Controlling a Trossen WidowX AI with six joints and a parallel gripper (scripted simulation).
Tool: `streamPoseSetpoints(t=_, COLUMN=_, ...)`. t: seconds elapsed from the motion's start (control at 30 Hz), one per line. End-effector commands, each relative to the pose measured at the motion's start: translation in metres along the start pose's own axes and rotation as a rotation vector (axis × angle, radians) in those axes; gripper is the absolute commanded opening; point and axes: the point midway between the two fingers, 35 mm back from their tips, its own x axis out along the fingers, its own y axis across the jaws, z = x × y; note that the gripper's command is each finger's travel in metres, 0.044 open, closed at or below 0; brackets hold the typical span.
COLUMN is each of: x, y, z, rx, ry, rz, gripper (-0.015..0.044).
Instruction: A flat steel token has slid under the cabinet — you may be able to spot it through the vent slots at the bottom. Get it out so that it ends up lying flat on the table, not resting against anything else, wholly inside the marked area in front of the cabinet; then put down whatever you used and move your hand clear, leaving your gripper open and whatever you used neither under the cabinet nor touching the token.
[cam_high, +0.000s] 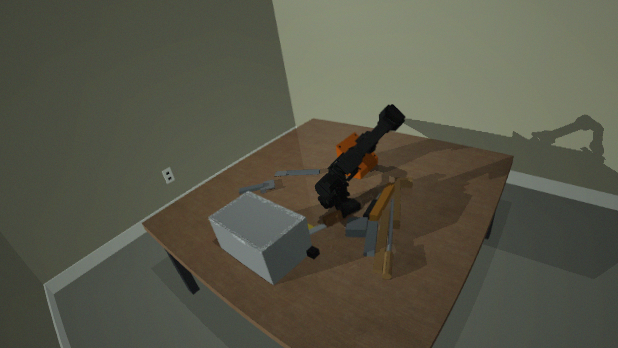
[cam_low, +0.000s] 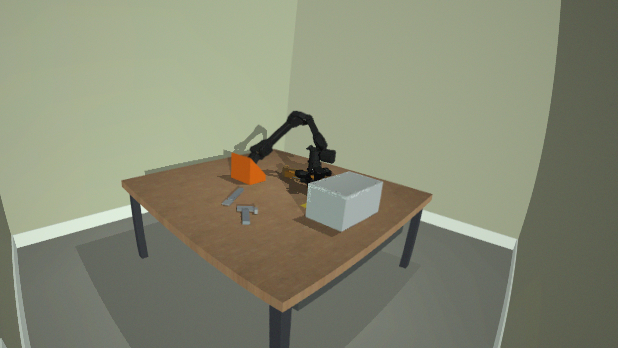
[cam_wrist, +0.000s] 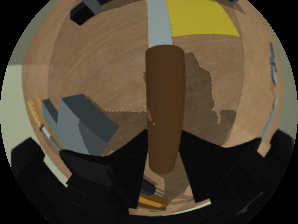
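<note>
My gripper (cam_high: 341, 210) (cam_low: 313, 177) (cam_wrist: 161, 132) is shut on the brown handle (cam_wrist: 165, 85) of a tool, low over the table in front of the cabinet. The tool's flat grey blade (cam_high: 318, 229) (cam_wrist: 159, 22) points toward the cabinet (cam_high: 257, 220) (cam_low: 327, 205). The blade runs out of the top of the wrist view, and its far end is hidden in the top view. The yellow marked area (cam_high: 311, 227) (cam_low: 303, 205) (cam_wrist: 202, 17) shows beside the blade, mostly hidden by the cabinet in the top and exterior views. The token and the vent slots are not visible.
A grey block (cam_high: 356, 227) (cam_wrist: 87, 117) and a wooden framed object (cam_high: 382, 225) stand beside the gripper. A small black block (cam_high: 313, 252) is near the cabinet corner. A grey hammer-shaped piece (cam_low: 246, 214), a grey strip (cam_high: 300, 172) (cam_low: 233, 196) and an orange block (cam_low: 242, 169) lie farther off.
</note>
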Motion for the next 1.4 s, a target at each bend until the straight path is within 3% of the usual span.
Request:
streamPoseSetpoints(t=0.0, x=0.000, y=0.001, z=0.005, rx=-0.003, ry=0.002, rz=0.003, gripper=0.0000)
streamPoseSetpoints(t=1.37, x=-0.001, y=0.003, z=0.049, rx=-0.005, ry=0.000, rz=0.003, gripper=0.0000)
